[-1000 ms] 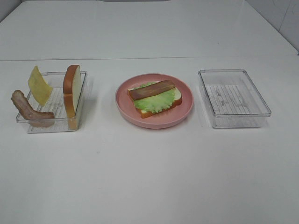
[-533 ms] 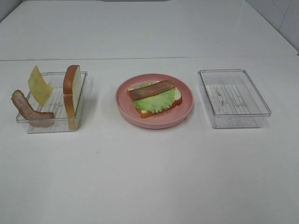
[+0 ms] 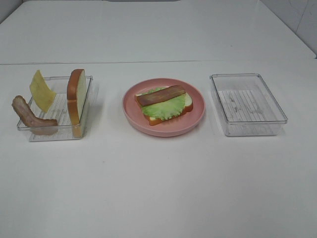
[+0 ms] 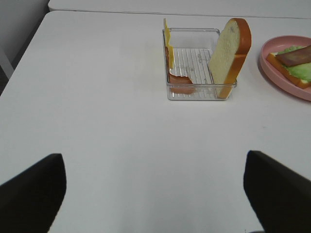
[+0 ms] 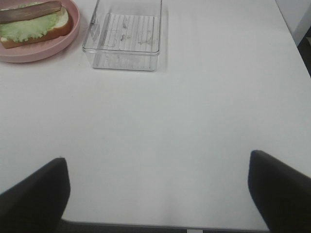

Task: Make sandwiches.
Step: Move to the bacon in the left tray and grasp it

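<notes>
On the white table (image 3: 158,188), the left tray (image 3: 54,135) holds the upright bread slice (image 3: 75,96), cheese slice (image 3: 41,90) and spare bacon strip (image 3: 29,118). The half-built sandwich (image 3: 163,105) sits on the pink plate (image 3: 130,111). The left gripper (image 4: 155,194) and right gripper (image 5: 158,194) hang back with jaws wide, holding nothing. The next move is probably a pinch on the cheese's edge. Nothing has shifted since the earlier frames.
</notes>
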{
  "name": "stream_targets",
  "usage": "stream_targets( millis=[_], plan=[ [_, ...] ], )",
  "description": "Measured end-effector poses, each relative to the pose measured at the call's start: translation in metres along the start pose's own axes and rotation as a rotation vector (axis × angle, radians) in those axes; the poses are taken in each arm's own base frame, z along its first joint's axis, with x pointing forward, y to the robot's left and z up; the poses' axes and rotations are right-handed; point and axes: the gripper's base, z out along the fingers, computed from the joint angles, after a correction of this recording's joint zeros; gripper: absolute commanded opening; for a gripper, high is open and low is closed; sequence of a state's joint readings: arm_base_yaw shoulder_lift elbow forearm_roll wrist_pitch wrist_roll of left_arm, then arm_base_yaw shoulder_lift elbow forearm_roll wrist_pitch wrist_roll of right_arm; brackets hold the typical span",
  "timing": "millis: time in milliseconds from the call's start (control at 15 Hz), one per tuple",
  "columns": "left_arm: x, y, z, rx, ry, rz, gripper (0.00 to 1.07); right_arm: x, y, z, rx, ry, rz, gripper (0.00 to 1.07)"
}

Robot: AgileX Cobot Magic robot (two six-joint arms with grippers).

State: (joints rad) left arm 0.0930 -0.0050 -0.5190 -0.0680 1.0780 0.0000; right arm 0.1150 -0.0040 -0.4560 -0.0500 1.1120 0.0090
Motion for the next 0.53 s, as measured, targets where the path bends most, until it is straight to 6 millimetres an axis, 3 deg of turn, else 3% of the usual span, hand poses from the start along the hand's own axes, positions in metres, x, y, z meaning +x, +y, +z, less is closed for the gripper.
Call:
stream_targets(
  millis=[533],
  plan=[
    [-0.0009,0.0001,0.0015,0.000,0.011,-0.001,0.91,0.0000,0.0000,0.0000,0.000,0.000,0.000,0.97]
  ],
)
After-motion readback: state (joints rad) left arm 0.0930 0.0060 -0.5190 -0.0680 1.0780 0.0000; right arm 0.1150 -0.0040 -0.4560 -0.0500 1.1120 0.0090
